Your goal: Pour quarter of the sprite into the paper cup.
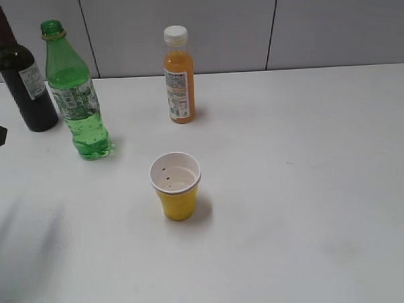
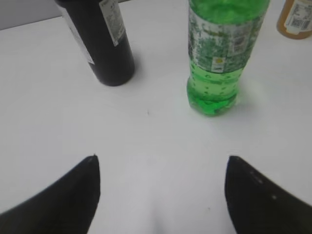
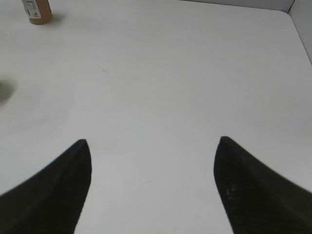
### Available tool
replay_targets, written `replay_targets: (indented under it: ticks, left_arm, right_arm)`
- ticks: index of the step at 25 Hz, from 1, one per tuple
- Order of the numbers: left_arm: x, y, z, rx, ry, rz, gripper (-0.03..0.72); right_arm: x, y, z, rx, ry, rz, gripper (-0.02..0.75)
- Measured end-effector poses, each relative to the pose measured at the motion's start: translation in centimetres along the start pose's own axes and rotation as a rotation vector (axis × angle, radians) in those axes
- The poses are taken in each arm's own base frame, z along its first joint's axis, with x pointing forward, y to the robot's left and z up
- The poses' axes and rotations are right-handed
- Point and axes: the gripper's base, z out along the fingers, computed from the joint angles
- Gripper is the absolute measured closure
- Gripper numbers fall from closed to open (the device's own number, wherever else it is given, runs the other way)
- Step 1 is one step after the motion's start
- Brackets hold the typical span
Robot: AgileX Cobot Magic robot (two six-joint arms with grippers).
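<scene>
Standing upright on the white table, the tall transparent green plastic soda bottle has its long axis vertical, its capped green neck pointing straight up and its rounded base planted on the surface. It has a green cap on. A pale label band wraps its middle, and green liquid with bubbles shows below that band. It sits at the far left of the table, just beside the dark wine bottle, which stands a little farther back and to its left; the two look close but apart.

Nearer the front, around the middle of the table, is the small yellow paper cup, upright, its white rim and mouth facing up, a few dark specks on its white inside. It stands well apart from the green bottle. Behind the cup, toward the wall, is the smaller orange juice bottle with a white cap, also upright.

My left claw is spread wide, pinching nothing; the green bottle rises ahead of it and slightly to the right, the wine bottle to the left. My right claw is likewise spread wide over bare table, with only the base of the orange bottle at the far left corner of its view.
</scene>
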Motion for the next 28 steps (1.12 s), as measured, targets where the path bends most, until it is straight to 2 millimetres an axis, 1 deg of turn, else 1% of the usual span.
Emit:
replay_targets:
  ticks: [4,7,10,13,15,18,23,26,28]
  left_arm:
    - [-1.7,0.3,-0.8,0.031,0.086,0.011,0.099]
    - [-2.9,1.1,-1.7,-0.030,0.186,0.016,0.101]
    - [-3.7,1.9,-3.0,-0.113,0.273,0.013,0.101]
    - [-3.8,1.8,-4.7,-0.115,0.288,-0.029,0.101]
    - [-3.4,1.4,-6.1,-0.089,0.296,-0.051,0.101]
    - [-2.5,0.7,-8.9,-0.056,0.257,-0.078,0.101]
    - [0.4,-0.4,-13.8,-0.034,0.137,-0.097,0.101]
    - [2.4,-0.9,-15.7,-0.030,0.103,-0.098,0.101]
    - [3.8,-1.1,-16.5,-0.030,0.083,-0.096,0.101]
  right_arm:
    - [0.0,0.0,0.0,0.000,0.000,0.000,0.146]
    - [0.0,0.0,0.0,0.000,0.000,0.000,0.146]
    - [0.0,0.0,0.0,0.000,0.000,0.000,0.146]
    - [0.0,0.0,0.0,0.000,0.000,0.000,0.146]
    - [0.0,0.0,0.0,0.000,0.000,0.000,0.146]
    - [0.0,0.0,0.0,0.000,0.000,0.000,0.146]
    - [0.0,0.0,0.0,0.000,0.000,0.000,0.146]
    - [0.0,0.0,0.0,0.000,0.000,0.000,0.146]
    - [0.0,0.0,0.0,0.000,0.000,0.000,0.146]
